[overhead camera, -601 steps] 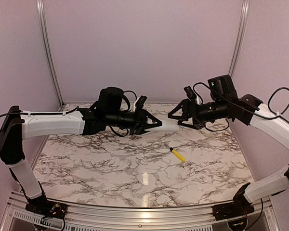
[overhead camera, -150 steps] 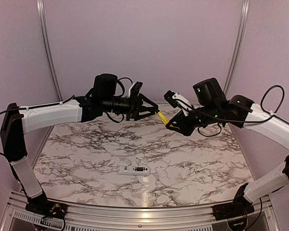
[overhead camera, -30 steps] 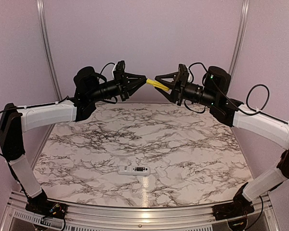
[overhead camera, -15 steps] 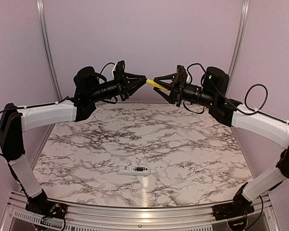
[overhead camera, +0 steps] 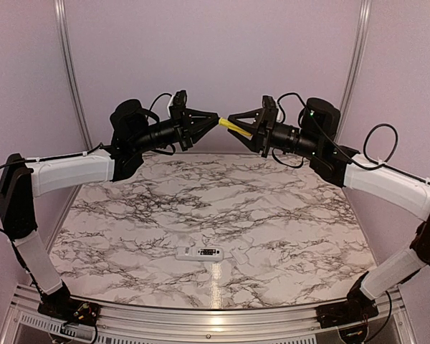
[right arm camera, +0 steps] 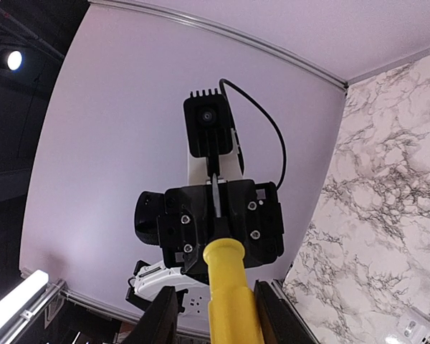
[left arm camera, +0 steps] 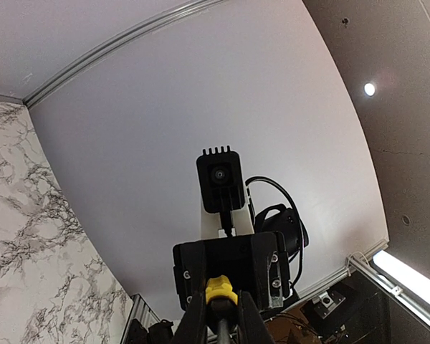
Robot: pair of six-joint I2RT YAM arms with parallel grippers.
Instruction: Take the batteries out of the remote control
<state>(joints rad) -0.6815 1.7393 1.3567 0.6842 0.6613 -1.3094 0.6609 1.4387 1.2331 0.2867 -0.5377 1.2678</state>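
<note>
The white remote control (overhead camera: 201,252) lies flat on the marble table near its front edge, with a dark recess (overhead camera: 210,251) facing up. The batteries are too small to make out. Both arms are raised high at the back, tip to tip. My left gripper (overhead camera: 216,120) (left arm camera: 221,309) is shut on the dark neck of the yellow-handled screwdriver (overhead camera: 236,127) (left arm camera: 221,289). My right gripper (overhead camera: 233,118) (right arm camera: 218,315) straddles the yellow handle (right arm camera: 229,287), and a gap shows between its fingers (right arm camera: 161,319) and the handle.
The marble tabletop (overhead camera: 287,215) is ringed by pale purple walls, with metal posts (overhead camera: 68,72) at the back corners. An aluminium rail (overhead camera: 215,315) runs along the near edge between the arm bases.
My right gripper has edged slightly left along the screwdriver handle toward the left gripper. The left arm has risen, and the remote control has not moved.
</note>
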